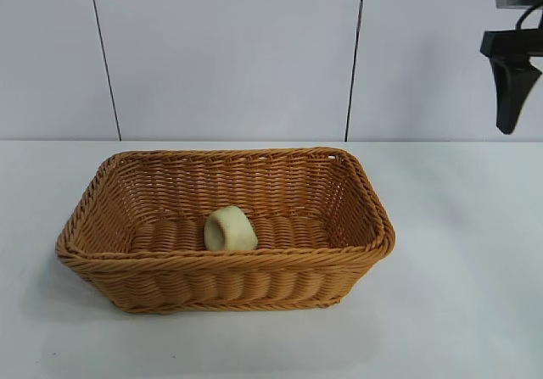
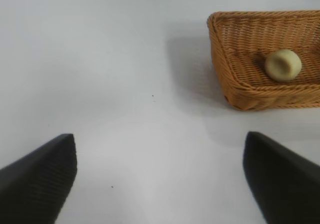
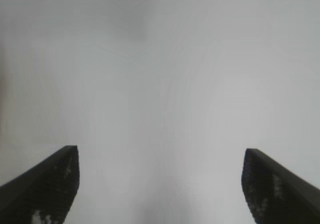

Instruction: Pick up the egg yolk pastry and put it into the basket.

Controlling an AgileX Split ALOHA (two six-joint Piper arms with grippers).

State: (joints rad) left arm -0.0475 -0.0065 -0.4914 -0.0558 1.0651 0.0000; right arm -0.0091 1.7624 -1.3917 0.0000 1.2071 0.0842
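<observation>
The pale cream egg yolk pastry (image 1: 229,229) lies on the floor of the orange-brown wicker basket (image 1: 127,260), tipped so its flatter face points forward. The left wrist view shows the pastry (image 2: 283,65) inside the basket (image 2: 260,96) too. My left gripper (image 2: 160,144) is open with nothing between its fingers, hovering over bare table well away from the basket, and is out of the exterior view. My right gripper (image 3: 161,154) is open and empty too; in the exterior view it hangs high at the upper right (image 1: 512,86), clear of the basket.
A white table (image 1: 458,311) carries the basket near its middle. A pale panelled wall (image 1: 229,57) stands behind. Bare table surface stretches on both sides of the basket.
</observation>
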